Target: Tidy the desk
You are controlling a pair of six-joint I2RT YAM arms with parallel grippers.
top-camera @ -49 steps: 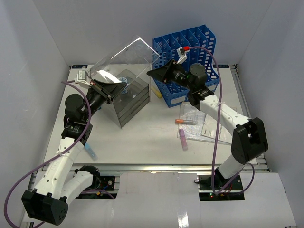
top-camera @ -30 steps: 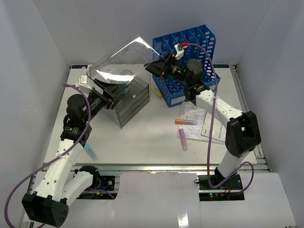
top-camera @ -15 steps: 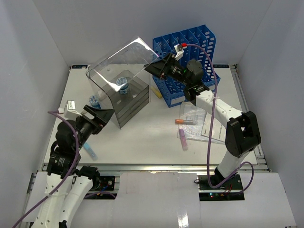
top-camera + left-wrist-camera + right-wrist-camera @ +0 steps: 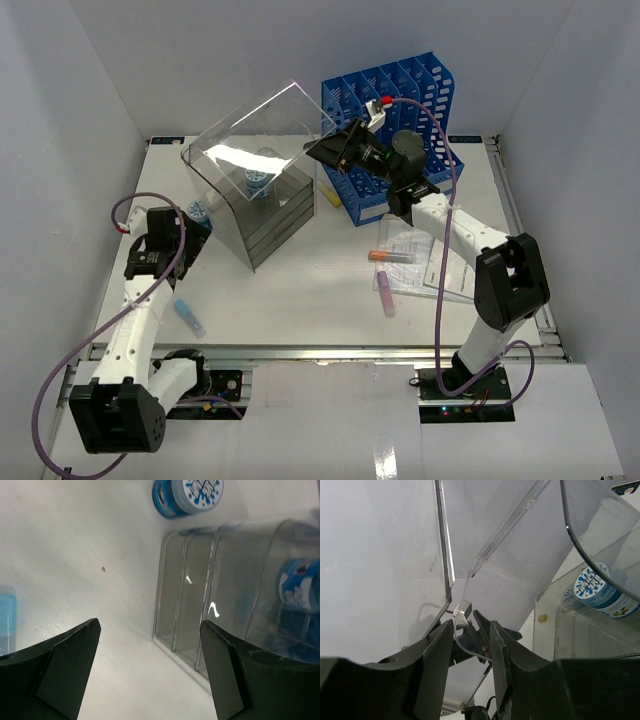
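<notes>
The white desk (image 4: 300, 315) holds a clear plastic drawer box (image 4: 265, 215) at centre left, its clear lid (image 4: 265, 125) tilted up. My right gripper (image 4: 335, 150) is shut on the lid's edge; in the right wrist view the thin lid edge (image 4: 465, 645) passes between the fingers of my right gripper (image 4: 470, 630). A blue round tin (image 4: 258, 182) sits in the box's top compartment and shows in the right wrist view (image 4: 597, 590). My left gripper (image 4: 192, 225) is open and empty, low over the desk (image 4: 75, 555), beside the box's drawers (image 4: 185, 605).
A second blue round tin (image 4: 187, 495) lies on the desk left of the box. A blue file rack (image 4: 395, 110) stands at the back. Papers (image 4: 435, 265), an orange marker (image 4: 390, 256), a pink stick (image 4: 386, 295) and a light blue object (image 4: 190, 317) lie on the desk.
</notes>
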